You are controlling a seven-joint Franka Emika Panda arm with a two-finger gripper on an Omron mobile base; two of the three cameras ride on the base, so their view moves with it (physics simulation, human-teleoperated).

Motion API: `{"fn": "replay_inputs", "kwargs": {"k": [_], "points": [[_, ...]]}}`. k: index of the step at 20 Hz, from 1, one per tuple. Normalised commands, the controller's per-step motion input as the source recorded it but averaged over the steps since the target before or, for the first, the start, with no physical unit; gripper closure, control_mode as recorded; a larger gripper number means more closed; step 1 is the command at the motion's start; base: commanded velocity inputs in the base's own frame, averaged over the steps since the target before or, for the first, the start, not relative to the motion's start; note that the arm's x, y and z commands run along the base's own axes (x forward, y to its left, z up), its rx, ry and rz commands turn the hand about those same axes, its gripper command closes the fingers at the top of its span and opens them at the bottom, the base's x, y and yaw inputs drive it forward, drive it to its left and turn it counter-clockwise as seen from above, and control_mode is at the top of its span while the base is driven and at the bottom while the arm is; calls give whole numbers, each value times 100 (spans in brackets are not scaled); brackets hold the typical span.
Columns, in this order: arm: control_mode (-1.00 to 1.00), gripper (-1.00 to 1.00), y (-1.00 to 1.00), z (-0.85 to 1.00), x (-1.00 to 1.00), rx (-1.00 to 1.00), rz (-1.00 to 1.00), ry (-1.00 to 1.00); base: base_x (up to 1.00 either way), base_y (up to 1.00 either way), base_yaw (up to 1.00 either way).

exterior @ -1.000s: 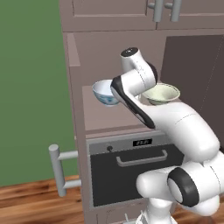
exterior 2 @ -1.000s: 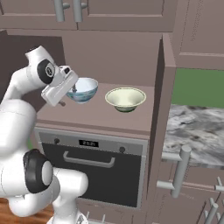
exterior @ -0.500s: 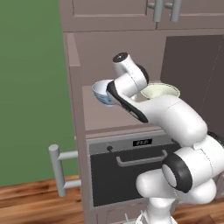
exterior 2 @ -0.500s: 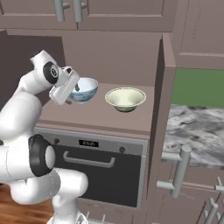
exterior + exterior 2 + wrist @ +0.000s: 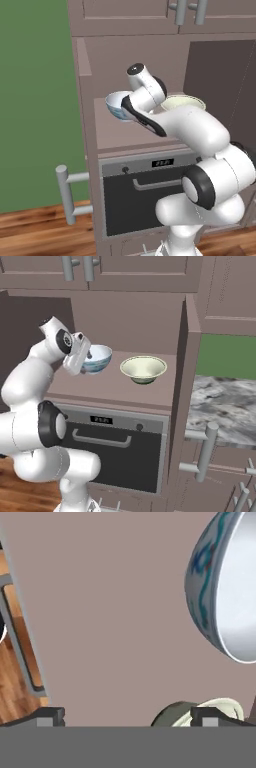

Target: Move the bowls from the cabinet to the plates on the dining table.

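— While the hand hangs inside the open cabinet, where are the bowls relative to the gripper?

— The blue-tinted white bowl sits just beside the hand, at its far side in the right base view; seen from the hand, it rises close by, off to one side of the finger tips and beyond them. The cream-green bowl stands farther along the same shelf, past the first bowl and apart from it. In the hand view its rim peeks up right by one finger tip.

— And the jaws?

— Spread as wide as they go, with nothing between them. The two tips stand far apart at the bottom of the hand view, bare shelf surface between. I can't tell whether that tip actually touches the cream-green rim.
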Motion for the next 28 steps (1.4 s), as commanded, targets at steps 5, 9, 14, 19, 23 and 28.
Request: {"fn": "replay_inputs", "kwargs": {"k": [5,9,14,19,23,28], "points": [[-100,-100,9,-2,27,0,12,0,0,0,0],[-100,-100,15,-14,15,0,11,0,0,0,0],[-100,-100,12,-15,17,0,11,0,0,0,0],[-100,-100,4,-12,24,0,11,0,0,0,0],[-100,-100,0,-17,30,0,10,0,0,0,0],[-100,-100,0,-29,30,0,9,0,0,0,0]]}}
